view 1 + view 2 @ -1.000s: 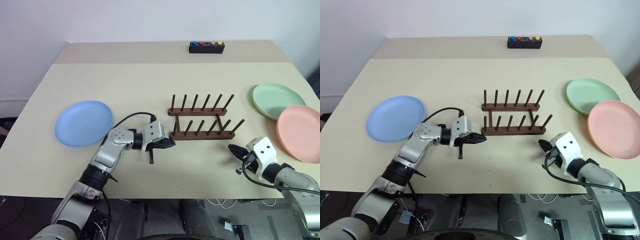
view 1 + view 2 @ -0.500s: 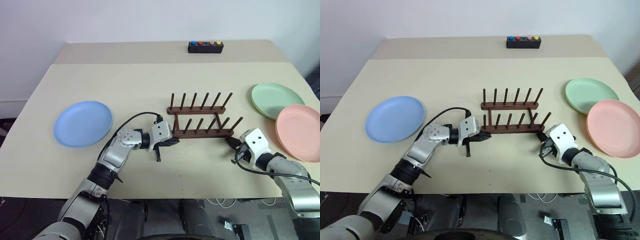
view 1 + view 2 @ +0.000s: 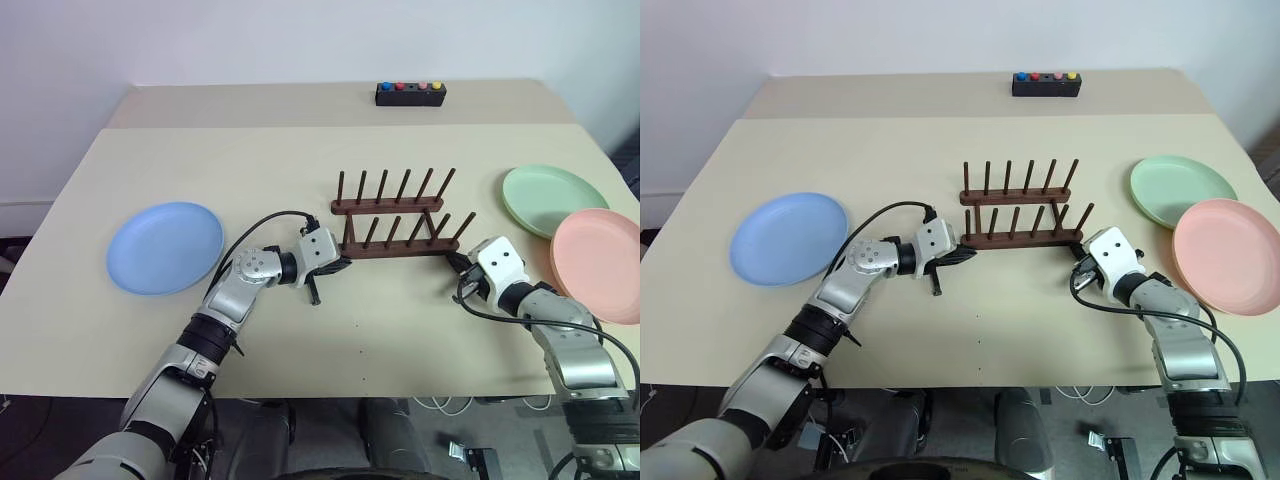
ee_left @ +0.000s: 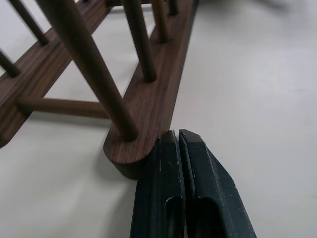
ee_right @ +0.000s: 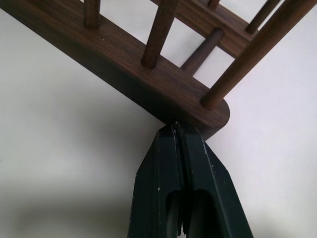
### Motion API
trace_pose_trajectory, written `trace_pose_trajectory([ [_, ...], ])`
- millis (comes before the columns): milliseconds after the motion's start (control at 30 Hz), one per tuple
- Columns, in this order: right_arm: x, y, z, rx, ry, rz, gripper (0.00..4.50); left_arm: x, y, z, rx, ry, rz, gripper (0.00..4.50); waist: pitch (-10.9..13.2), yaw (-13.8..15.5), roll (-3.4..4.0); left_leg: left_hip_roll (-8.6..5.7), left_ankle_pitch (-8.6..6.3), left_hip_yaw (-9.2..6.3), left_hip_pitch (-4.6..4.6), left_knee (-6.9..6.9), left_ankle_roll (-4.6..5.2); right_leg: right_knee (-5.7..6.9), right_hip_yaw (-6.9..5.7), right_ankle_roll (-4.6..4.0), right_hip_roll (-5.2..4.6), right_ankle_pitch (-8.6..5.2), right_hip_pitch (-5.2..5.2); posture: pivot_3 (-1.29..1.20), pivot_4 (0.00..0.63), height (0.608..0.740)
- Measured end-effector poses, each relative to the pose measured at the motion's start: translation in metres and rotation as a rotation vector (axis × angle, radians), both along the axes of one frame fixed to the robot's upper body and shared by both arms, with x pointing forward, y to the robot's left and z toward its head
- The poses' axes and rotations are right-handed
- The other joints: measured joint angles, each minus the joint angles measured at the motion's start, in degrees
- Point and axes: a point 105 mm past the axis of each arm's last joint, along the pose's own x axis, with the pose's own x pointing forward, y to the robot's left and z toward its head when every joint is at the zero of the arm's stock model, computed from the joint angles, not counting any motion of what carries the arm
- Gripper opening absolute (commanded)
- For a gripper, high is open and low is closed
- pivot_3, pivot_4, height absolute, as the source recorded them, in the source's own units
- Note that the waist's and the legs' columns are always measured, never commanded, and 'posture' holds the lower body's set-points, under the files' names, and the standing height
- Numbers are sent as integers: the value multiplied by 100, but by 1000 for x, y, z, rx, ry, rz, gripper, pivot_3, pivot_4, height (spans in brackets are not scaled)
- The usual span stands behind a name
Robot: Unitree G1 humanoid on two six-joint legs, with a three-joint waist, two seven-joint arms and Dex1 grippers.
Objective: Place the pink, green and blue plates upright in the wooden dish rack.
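Observation:
The wooden dish rack point(image 3: 395, 225) stands empty at mid-table. My left gripper point(image 3: 343, 264) is shut, its tips against the left end of the rack's near rail point(image 4: 148, 104). My right gripper point(image 3: 452, 262) is shut too, and presses its tips point(image 5: 174, 128) on the right end of the same rail point(image 5: 124, 54). The blue plate point(image 3: 165, 247) lies flat at the left. At the far right, the green plate point(image 3: 555, 200) lies flat with the pink plate point(image 3: 600, 265) beside it, nearer the front edge, their rims meeting.
A small black box with coloured buttons point(image 3: 411, 94) sits at the back of the table. A seam runs across the tabletop behind the rack. Bare table lies between the rack and the blue plate and along the front edge.
Both shut grippers have moved forward to the ends of the rack's near rail, and the rack has slid away from me across the table. The plates have not moved.

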Motion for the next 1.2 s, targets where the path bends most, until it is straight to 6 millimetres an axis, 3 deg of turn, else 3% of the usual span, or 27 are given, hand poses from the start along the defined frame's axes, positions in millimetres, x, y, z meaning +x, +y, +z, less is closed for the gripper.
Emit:
trace_pose_trajectory([
  [433, 2, 1, -1, 0, -7, 2, 0, 6, 5, 1, 3, -15, 16, 62, 0, -3, 0, 0, 0, 0, -1, 0, 0, 0, 0, 0, 0, 0, -1, 0, 150, 740],
  [567, -8, 3, -2, 1, 6, 19, 0, -5, 4, 2, -9, 13, -40, 62, 0, -4, 1, 0, 0, 0, -2, -5, 0, 1, 0, 0, 0, 0, -3, 0, 150, 740],
  [700, -23, -19, 15, -6, -10, -51, 1187, -30, 2, 1, -53, 82, -132, 0, 0, 17, 2, -1, 0, -1, -8, -3, 0, 1, 0, 0, -2, 0, -5, 0, 150, 740],
  [900, -49, -47, 46, -60, -58, -163, 4278, -56, -11, 8, -125, 160, -245, 0, 0, 19, 1, -1, 0, -1, -5, 1, 1, 0, 0, 0, -1, 0, 0, 0, 150, 740],
  [933, -51, -50, 47, -70, -59, -176, 4442, -59, -12, 9, -135, 171, -257, 0, 0, 19, 1, -1, 0, -1, -5, 1, 1, 0, 0, 0, -1, 0, 0, 0, 150, 740],
  [1100, -60, -79, 56, -135, -57, -314, 4442, -65, -21, 14, -187, 202, -304, 0, -1, 14, 2, -1, 0, 0, -4, 1, 1, 0, 1, -1, -1, -1, 0, 0, 150, 740],
  [1200, -62, -89, 49, -142, -19, -383, 4442, -68, -23, 18, -214, 207, -329, 0, -1, 17, 2, -1, 0, 1, -4, 2, 1, 0, 1, -1, -2, -1, 0, 0, 150, 740],
])
